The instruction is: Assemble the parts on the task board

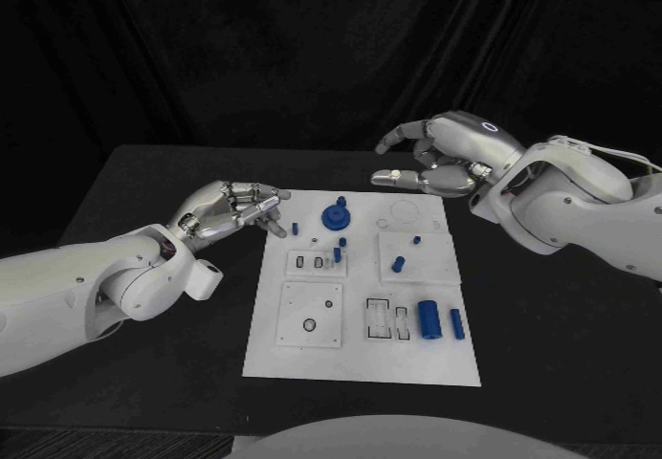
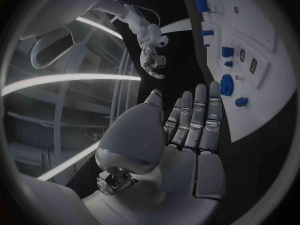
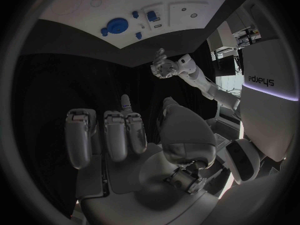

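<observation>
On the black table [image 1: 165, 182] the white board [image 1: 362, 330] lies in the middle, long side running from 12 to 6 o'clock. Near its 12 o'clock end sits a round blue disc part [image 1: 336, 216], with a small blue peg [image 1: 294, 229] at about 9 o'clock from it and more small pegs [image 1: 397, 263] toward the board's centre. Toward 5 o'clock on the board lie a thick blue cylinder [image 1: 428, 317] and a slimmer blue rod [image 1: 456, 324] just beside it, next to two rectangular slots [image 1: 378, 318]. A square plate with a small hole [image 1: 311, 314] sits at about 7 o'clock.

Left hand [image 1: 234, 209] hovers at the board's 10 o'clock corner, fingers extended and apart, holding nothing; its wrist view shows the fingers [image 2: 199, 116] straight, with the disc beyond them. Right hand [image 1: 439, 153] hangs above the board's 1 o'clock corner, fingers loosely curled and apart, nothing between them; its wrist view shows an empty palm.
</observation>
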Tool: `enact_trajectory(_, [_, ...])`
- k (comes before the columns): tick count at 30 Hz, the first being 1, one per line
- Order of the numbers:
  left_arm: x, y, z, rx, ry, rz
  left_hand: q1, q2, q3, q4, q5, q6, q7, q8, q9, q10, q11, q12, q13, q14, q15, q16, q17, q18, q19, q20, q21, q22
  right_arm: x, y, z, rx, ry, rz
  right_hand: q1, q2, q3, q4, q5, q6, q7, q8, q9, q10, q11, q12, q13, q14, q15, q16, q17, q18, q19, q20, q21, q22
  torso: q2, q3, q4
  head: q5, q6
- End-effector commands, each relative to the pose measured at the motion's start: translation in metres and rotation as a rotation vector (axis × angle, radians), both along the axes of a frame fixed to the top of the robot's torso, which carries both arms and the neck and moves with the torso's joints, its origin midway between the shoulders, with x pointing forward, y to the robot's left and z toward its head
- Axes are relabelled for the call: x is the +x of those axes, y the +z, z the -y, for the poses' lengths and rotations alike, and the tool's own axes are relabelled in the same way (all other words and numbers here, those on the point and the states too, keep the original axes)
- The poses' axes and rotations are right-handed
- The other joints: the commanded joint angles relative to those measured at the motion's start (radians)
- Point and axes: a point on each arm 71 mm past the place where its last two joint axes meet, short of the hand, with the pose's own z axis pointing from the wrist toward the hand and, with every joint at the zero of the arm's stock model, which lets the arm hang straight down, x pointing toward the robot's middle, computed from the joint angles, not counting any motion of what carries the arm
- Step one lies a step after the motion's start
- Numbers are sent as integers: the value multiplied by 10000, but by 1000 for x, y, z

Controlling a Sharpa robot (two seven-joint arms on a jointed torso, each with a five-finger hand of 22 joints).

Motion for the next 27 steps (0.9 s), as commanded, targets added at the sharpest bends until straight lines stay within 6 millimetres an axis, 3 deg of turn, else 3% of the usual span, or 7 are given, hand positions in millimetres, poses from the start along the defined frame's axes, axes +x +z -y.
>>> enact_trajectory(1, [2, 14, 11, 2959, -181, 2584, -362, -61, -446, -25, -302, 585, -10, 608, 96, 7068, -500, 3900, 9354, 5573, -536, 4923, 9323, -205, 1771, -657, 3880, 3419, 4, 2, 15, 841, -528, -840, -109, 355, -181, 17, 297, 147, -15, 252, 93, 1049, 48, 26, 2633, 1056, 54, 26, 2634, -59, 838, 59, 76, 2497, -15, 10, -43, 80, 12])
enact_trajectory(2, [3, 19, 14, 3583, -290, 2862, -653, 18, -678, -14, -285, 779, -26, 909, 145, 9071, -476, 4023, 11471, 7679, -581, 5128, 12126, -850, 3580, -760, 7272, 8109, 5, 2, 20, 859, -678, -963, -86, 451, -198, -5, 413, 184, -14, 325, 121, 1049, 41, 26, 2633, 1056, 60, 26, 2634, -65, 852, 55, 97, 2505, -21, 9, -50, 105, 0])
enact_trajectory(4, [8, 26, 21, 4741, -499, 3078, -1011, 24, -935, -10, -296, 1286, -229, 1367, 367, 9071, -614, 4023, 11471, 7679, -691, 5128, 12126, -1133, 4857, -829, 8762, 10540, 6, 1, 27, 860, -920, -1154, 182, 611, -364, -23, 752, 213, -21, 596, 222, 1049, 35, 26, 2633, 1056, 59, 26, 2634, -75, 874, 50, 132, 2518, -34, 6, -60, 152, 0])
enact_trajectory(10, [19, 43, 44, 8403, -1315, 2676, -2987, 531, -1780, 40, -283, 2601, -722, 2170, 1087, 9071, -1068, 4023, 11471, 7679, -1109, 5128, 12126, -1241, 5537, -907, 9320, 11644, 9, -3, 40, 785, -1402, -1577, 808, 813, -606, -29, 1335, 409, -49, 1054, 369, 1049, 27, 26, 2633, 1056, 55, 26, 2634, -91, 912, 50, 192, 2540, -78, 39, -89, 294, 8])
enact_trajectory(13, [22, 48, 57, 9819, -1755, 2243, -2733, 756, -1823, 38, 515, 3263, -1067, 2576, 1621, 9071, -1402, 4023, 11471, 7679, -1396, 5128, 12126, -1359, 6032, -1179, 9499, 12177, 10, -6, 42, 707, -1532, -1780, 1007, 876, -689, -28, 1515, 411, -58, 1159, 399, 1049, 20, 26, 2633, 1056, 50, 26, 2634, -93, 915, 47, 197, 2541, -88, 82, -134, 364, -9])
enact_trajectory(16, [26, 49, 72, 10772, -2114, 1616, -2412, 828, -1725, -88, 763, 3582, -1260, 2725, 1975, 9071, -1582, 4023, 11471, 7679, -1578, 5128, 12126, -1411, 6234, -1350, 9557, 12382, 11, -10, 44, 594, -1678, -2019, 1053, 891, -712, -27, 1551, 418, -63, 1189, 408, 1049, 17, 26, 2633, 1056, 48, 26, 2634, -93, 916, 46, 198, 2542, -87, 87, -116, 383, -26])
enact_trajectory(27, [38, 42, 112, 12317, -3163, 399, -2359, 961, -1509, -8, 335, 3517, -1300, 2559, 2444, 9071, -1679, 4023, 11471, 7679, -1723, 5128, 12126, -1368, 6091, -1514, 9478, 12216, 12, -21, 51, 307, -2075, -2635, 1573, 1050, -840, -32, 2030, 389, -84, 1372, 447, 1049, -2, 26, 2633, 1056, 30, 26, 2634, -91, 911, 30, 192, 2539, -82, 199, -180, 416, -220])
